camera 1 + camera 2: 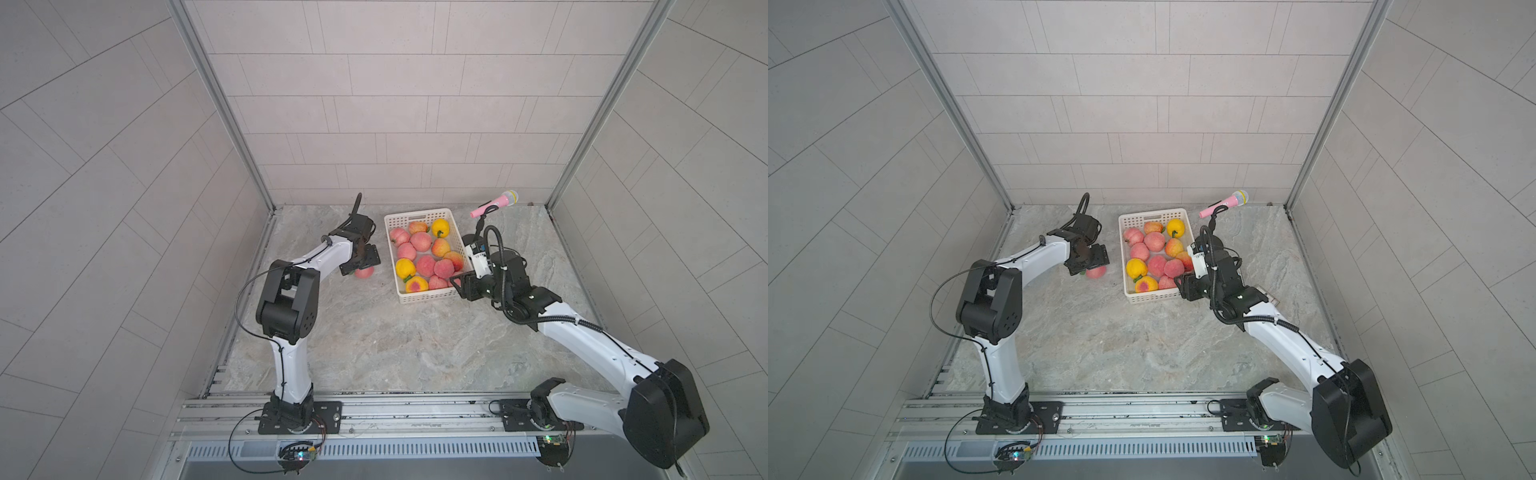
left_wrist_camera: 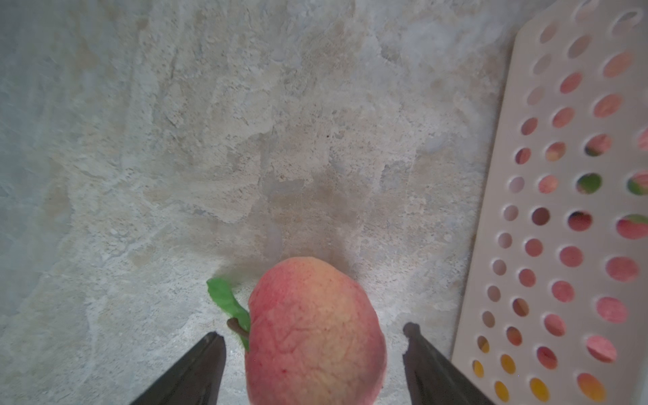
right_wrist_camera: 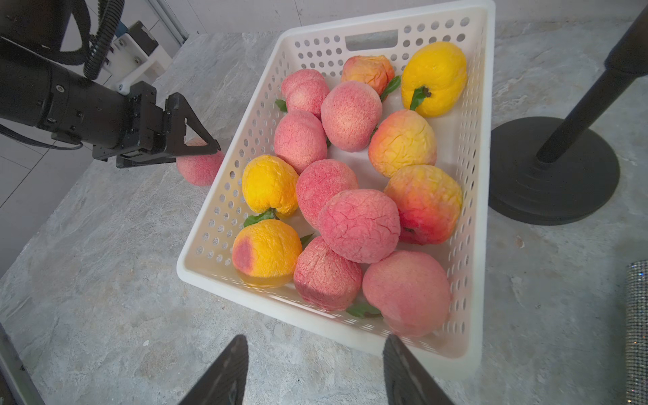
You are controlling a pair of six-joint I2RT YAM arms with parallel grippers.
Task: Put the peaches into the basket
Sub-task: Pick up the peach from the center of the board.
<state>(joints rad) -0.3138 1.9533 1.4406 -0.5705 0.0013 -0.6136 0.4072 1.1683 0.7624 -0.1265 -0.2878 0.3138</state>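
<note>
One pink-red peach (image 1: 365, 272) (image 2: 315, 333) with a green leaf lies on the stone table just left of the basket (image 1: 417, 212) (image 2: 508, 175). My left gripper (image 1: 362, 262) (image 2: 313, 333) is open and straddles this peach, with a gap showing on each side between fruit and finger. The white perforated basket (image 3: 224, 277) holds several peaches (image 3: 350, 210), pink, orange-red and yellow. My right gripper (image 3: 315, 340) (image 1: 457, 282) is open and holds nothing. It hovers over the table at the basket's near right corner.
A pink microphone (image 1: 494, 203) on a black stand with a round base (image 3: 554, 171) rises right of the basket, behind my right arm. Tiled walls close in the table on three sides. An aluminium rail (image 1: 374, 409) runs along the front.
</note>
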